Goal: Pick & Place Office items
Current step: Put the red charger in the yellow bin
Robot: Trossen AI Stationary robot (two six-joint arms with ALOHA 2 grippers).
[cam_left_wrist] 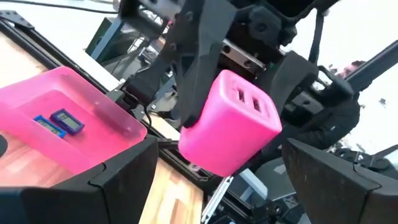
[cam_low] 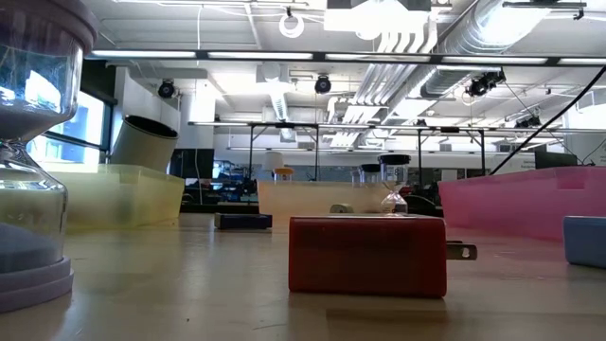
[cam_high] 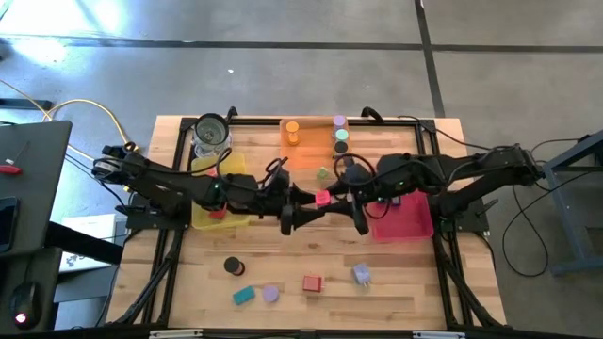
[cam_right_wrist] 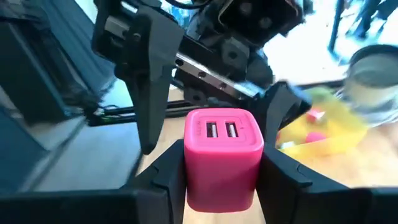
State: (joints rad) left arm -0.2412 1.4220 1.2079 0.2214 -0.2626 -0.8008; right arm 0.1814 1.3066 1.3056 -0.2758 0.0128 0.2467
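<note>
A pink cube-shaped charger (cam_high: 323, 198) with two slots in one face hangs above the middle of the table, between my two arms. My right gripper (cam_right_wrist: 224, 183) is shut on it, reaching in from the table's right. My left gripper (cam_left_wrist: 227, 177) comes from the left and is open. Its two fingers stand wide on either side of the charger (cam_left_wrist: 230, 121) without touching it. Small office items lie on the near part of the table: a black cylinder (cam_high: 233, 266), a teal block (cam_high: 244, 295) and a red block (cam_high: 312, 282). My right gripper pinches the charger's two opposite side faces (cam_right_wrist: 194, 165) between its two fingers. The fingers come nearly level from the table's right. The charger is lifted clear of the table, and its slotted face (cam_right_wrist: 222, 130) points upward.
A yellow tray (cam_high: 219, 193) and a glass jar (cam_high: 211, 132) stand at the left. An orange tray (cam_high: 306, 146) stands at the back. A pink tray (cam_high: 405, 215) with small blue pieces (cam_left_wrist: 59, 121) stands at the right. A lavender piece (cam_high: 271, 294) and a pale blue block (cam_high: 361, 274) lie near the front.
</note>
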